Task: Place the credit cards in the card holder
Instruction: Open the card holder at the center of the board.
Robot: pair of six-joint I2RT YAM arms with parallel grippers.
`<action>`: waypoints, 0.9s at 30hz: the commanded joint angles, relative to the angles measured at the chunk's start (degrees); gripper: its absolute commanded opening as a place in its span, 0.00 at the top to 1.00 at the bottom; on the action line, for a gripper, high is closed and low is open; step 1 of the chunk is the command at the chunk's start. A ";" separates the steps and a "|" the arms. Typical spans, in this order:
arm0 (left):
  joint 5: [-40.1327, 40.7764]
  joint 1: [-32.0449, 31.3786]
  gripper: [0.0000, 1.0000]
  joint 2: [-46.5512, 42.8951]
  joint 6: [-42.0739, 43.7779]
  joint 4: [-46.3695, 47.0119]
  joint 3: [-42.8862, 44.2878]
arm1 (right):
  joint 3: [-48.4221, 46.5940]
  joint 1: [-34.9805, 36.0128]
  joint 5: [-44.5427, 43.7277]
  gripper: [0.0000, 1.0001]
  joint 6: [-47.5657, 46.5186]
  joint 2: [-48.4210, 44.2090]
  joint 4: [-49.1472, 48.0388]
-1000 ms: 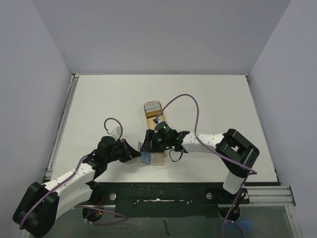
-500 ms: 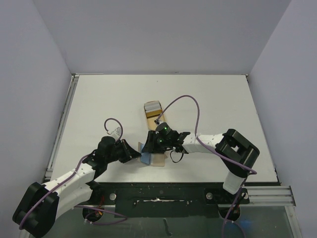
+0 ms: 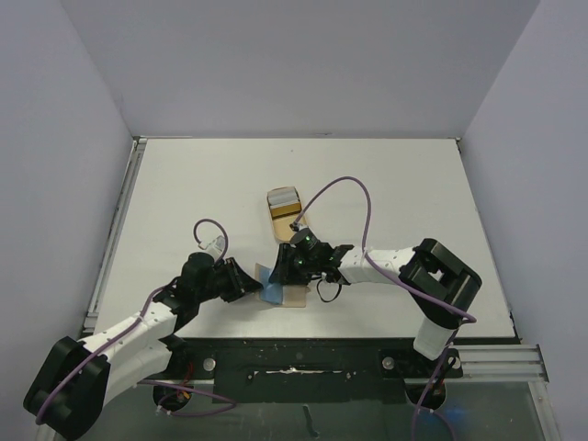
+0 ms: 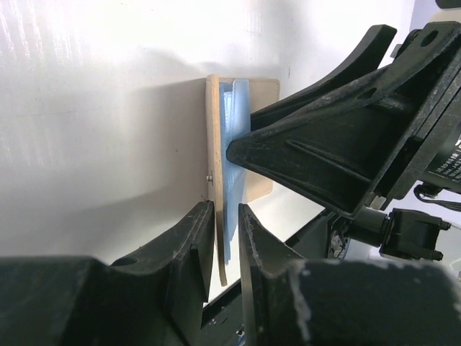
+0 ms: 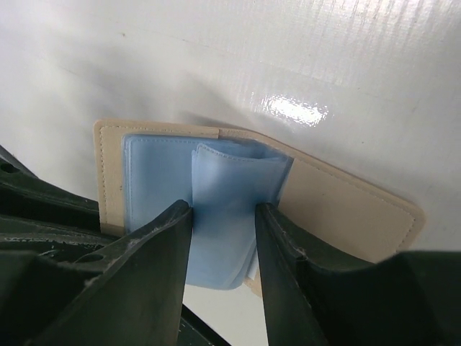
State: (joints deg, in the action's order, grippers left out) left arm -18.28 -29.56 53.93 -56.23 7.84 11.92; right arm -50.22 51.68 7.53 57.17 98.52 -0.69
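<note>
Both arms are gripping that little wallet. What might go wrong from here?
1. The left jaws pinch the tan cover of the card holder while the right jaws pinch its blue sleeves. Pulling apart might crease or tear a sleeve.
2. The thin sleeve may slip free, letting the pocket close.
3. Both jaws are occupied and the credit cards lie farther back, so releasing to fetch one may let the holder fall shut.

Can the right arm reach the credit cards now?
Likely yes: the credit cards lie just beyond it, the way free, but its fingers pinch the blue sleeve of the card holder and must release first.
</note>
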 commanded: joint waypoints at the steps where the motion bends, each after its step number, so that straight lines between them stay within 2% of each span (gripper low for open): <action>1: -0.36 -0.05 0.80 1.03 0.94 2.04 2.32 | 0.38 -0.35 -1.31 0.60 -1.69 -1.18 -0.02; 17: 1.50 -0.06 0.78 1.75 1.10 1.51 3.48 | 0.80 -0.36 -1.65 0.64 -3.10 -1.50 1.32; 21: 1.56 -0.06 0.85 2.67 1.36 1.63 3.90 | 1.13 -0.39 -2.44 0.65 -3.27 -2.23 1.63; 27: 1.49 -0.05 1.00 2.92 1.21 2.55 3.28 | 1.45 -0.37 -3.72 0.65 -3.70 -3.43 3.07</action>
State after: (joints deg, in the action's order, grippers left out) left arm -17.10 -29.56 56.97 -55.88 7.51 13.06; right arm -49.43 51.68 6.59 54.78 97.84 0.34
